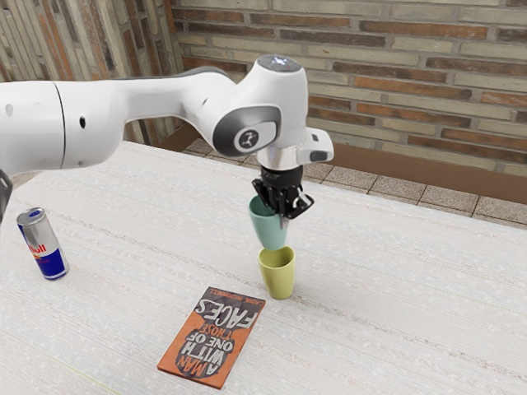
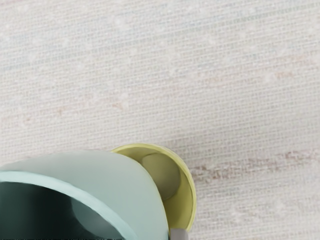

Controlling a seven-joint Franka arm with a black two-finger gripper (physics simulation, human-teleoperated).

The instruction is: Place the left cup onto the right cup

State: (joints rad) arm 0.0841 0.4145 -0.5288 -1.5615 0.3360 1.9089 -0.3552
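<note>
My black two-finger claw [image 1: 285, 207], clamped on the tapered teal plastic cup [image 1: 265, 226], covers the stretch of rim it grips. Directly under the claw, that cup's base meets the mouth of the tapered yellow-green plastic cup [image 1: 277, 276]; I can't tell whether it sits inside or only touches the rim. In the wrist view the teal cup [image 2: 100, 167] is cut off by the picture's edge and hides most of the yellow-green cup [image 2: 186, 200]. On the bench [image 1: 395, 280], the smallest print on the orange paperback book [image 1: 212, 336] is unreadable.
</note>
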